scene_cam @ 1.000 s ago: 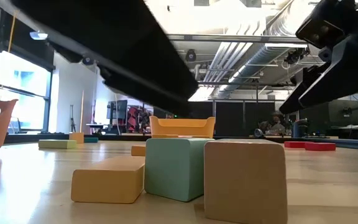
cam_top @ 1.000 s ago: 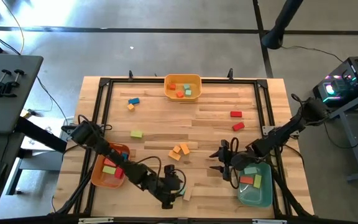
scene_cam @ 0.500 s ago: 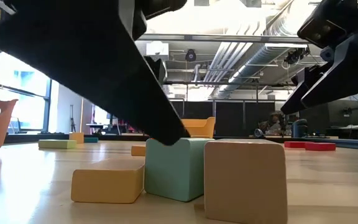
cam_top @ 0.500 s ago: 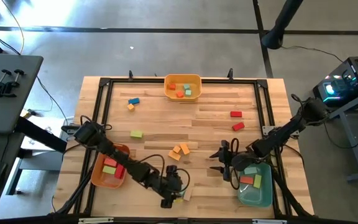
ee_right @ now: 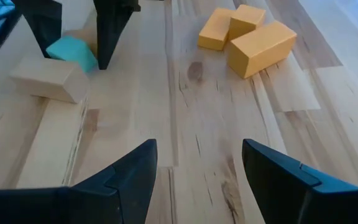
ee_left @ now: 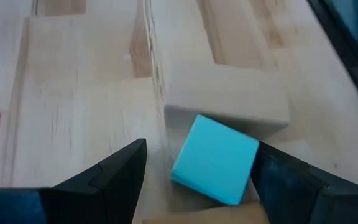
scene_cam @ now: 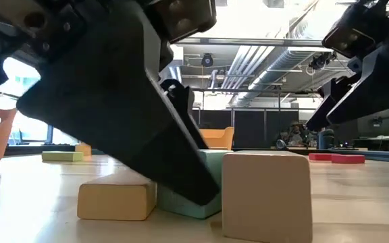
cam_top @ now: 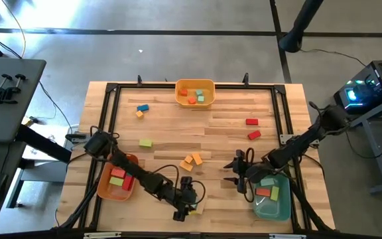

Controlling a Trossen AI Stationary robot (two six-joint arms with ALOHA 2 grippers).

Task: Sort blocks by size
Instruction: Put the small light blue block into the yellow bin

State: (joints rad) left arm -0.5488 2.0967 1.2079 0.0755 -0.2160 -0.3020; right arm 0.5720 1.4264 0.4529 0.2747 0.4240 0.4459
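Blocks on table, sorting part done

Left gripper (ee_left: 197, 168) is lowered at the table's (cam_top: 224, 133) near edge, fingers spread to either side of a teal cube (ee_left: 215, 158); contact cannot be told. A pale wooden block (ee_left: 229, 99) lies against the cube. Right gripper (cam_top: 233, 171) is held with fingers apart, nothing between them, beside the teal-green bin (cam_top: 272, 206). Three orange blocks (ee_right: 247, 34) are clustered mid-table. Two red blocks (cam_top: 253, 128), a green block (cam_top: 145, 143) and a blue block (cam_top: 142, 107) are scattered beyond. Further blocks are contained in the orange bin (cam_top: 115, 192) and yellow bin (cam_top: 195, 83).
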